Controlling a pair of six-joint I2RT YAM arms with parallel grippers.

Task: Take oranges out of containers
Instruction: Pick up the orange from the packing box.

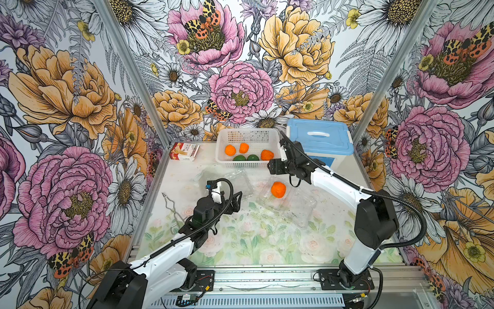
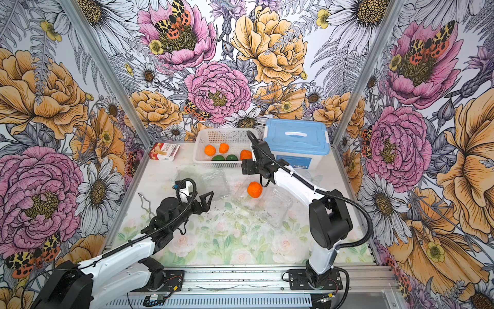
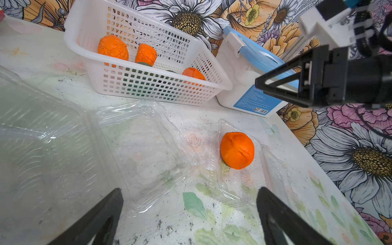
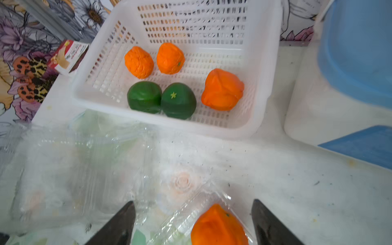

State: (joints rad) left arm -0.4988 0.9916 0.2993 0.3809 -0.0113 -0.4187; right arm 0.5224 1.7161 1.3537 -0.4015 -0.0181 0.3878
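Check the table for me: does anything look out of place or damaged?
One orange lies alone in an open clear box, while the other five fruits sit in the white basket. The fruits look dented and crumpled, and dark specks dot the table.

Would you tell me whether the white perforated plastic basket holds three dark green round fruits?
No, the right wrist view shows only two dark green fruits in that basket, beside three orange fruits.

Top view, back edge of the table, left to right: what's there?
red-and-white carton → white perforated basket → white tub with blue lid
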